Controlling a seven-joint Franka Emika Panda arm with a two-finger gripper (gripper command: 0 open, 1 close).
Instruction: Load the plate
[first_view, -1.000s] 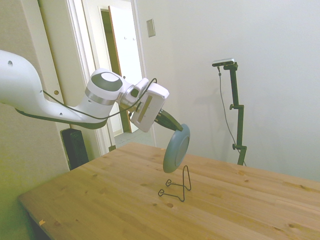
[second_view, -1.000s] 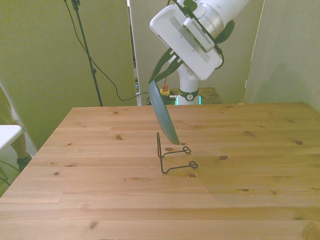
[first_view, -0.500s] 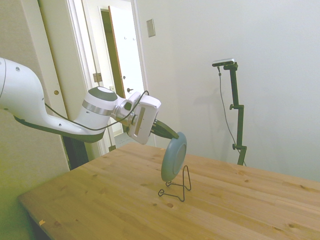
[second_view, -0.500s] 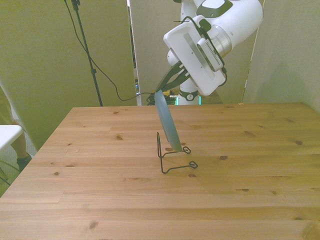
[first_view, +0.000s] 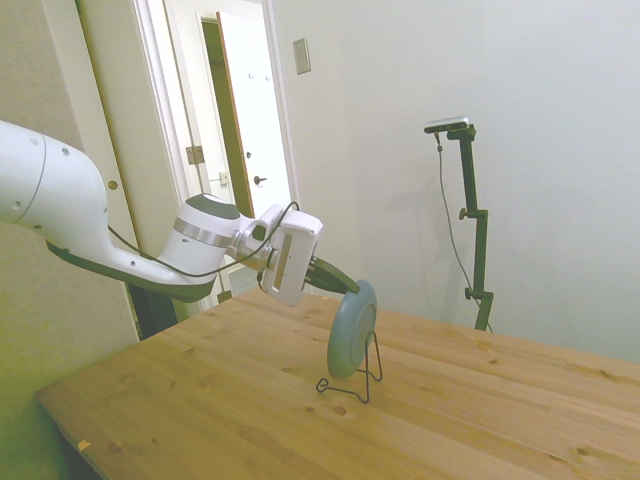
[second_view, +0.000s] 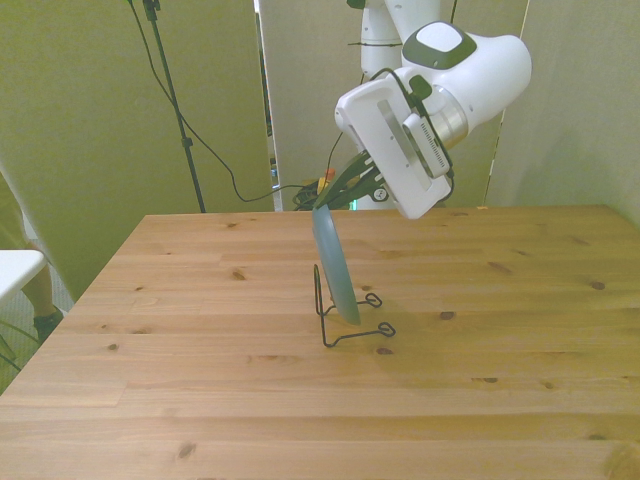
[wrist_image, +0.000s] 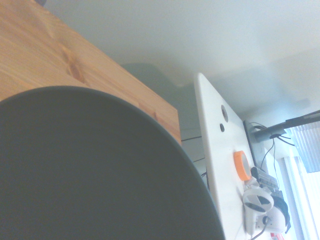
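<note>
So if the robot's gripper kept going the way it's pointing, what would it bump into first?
The gripper points down and forward, shut on the teal plate's top rim. Going on, the plate would probably press into the black wire stand first, then the wooden table. Depth is hard to judge.

The tabletop is pale knotty pine, laid in long planks that run across the lower half of the frame in the front view. A thin black wire stand sits directly on it, near the middle of the frame, its looped feet flat on the wood.
</note>
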